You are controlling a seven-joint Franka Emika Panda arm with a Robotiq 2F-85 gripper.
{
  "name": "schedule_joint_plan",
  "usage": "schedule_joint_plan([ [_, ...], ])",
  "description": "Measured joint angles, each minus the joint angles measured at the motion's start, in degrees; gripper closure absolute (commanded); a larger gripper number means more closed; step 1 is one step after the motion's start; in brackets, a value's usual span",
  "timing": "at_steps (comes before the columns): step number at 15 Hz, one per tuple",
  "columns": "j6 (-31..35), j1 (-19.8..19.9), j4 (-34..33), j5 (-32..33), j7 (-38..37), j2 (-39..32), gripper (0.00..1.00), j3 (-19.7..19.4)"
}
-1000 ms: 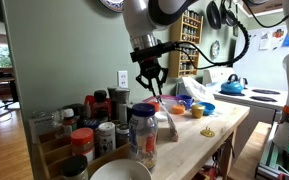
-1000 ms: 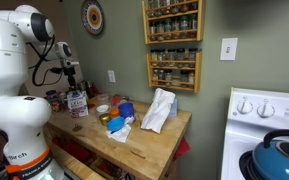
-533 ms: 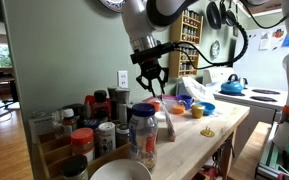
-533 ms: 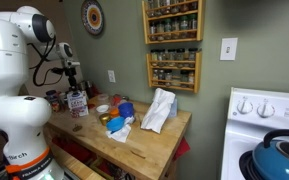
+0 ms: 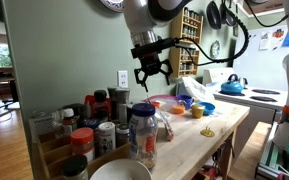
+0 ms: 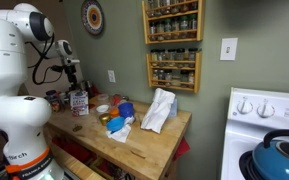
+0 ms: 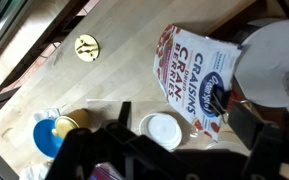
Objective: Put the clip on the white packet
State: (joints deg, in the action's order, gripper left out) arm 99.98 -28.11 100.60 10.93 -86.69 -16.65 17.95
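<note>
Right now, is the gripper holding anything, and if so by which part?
Nothing is held. The gripper hangs open above the counter, with nothing between its jaws in an exterior view.

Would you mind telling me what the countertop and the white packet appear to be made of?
The countertop looks like pale wood with a matte finish: parallel plank seams and grain run across it. The white packet seems to be thin printed plastic film. It is creased and shows a slight sheen, though the blur leaves the exact material open.
</note>
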Motion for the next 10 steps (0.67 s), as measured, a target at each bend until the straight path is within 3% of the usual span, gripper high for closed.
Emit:
schedule_joint_plan([
  [7,0.3,1.3,3.0,-0.4,0.2,7.1,0.00,-0.1],
  [10,3.4,2.3,6.3,-2.0,1.1,11.8,0.00,0.0],
])
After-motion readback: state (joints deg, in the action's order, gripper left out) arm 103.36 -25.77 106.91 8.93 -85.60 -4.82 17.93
